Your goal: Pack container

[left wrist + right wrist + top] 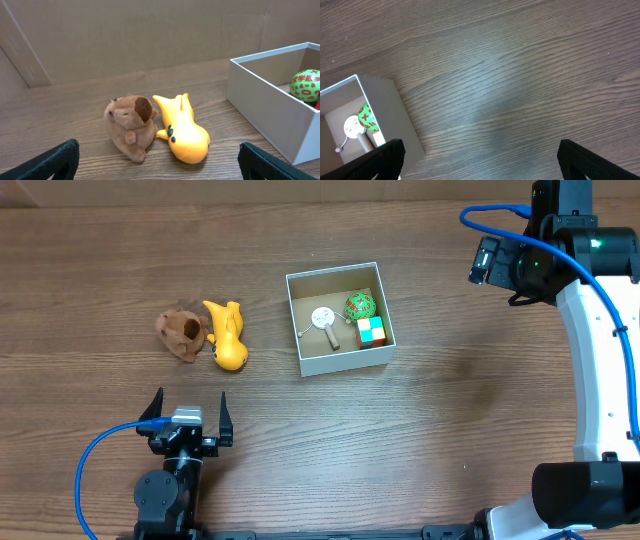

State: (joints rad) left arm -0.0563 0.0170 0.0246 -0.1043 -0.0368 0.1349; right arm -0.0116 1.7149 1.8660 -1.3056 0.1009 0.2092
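Left pincer (pixel 189 412): spread wide, empty, near-left of the container (pixel 345 360). Right pincer (pixel 482 156): spread wide, empty, off the container's right. Container mid-table (pixel 450 410), holding green ball (pixel 359 306) and coloured cube (pixel 371 332). Left of container: brown plush (pixel 182 335) touching yellow toy (pixel 228 340).

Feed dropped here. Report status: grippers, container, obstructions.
Left gripper open, empty. Right gripper open, empty, clear of the container. Container partly filled; brown plush and yellow toy outside it, ahead of left gripper. No obstructions.
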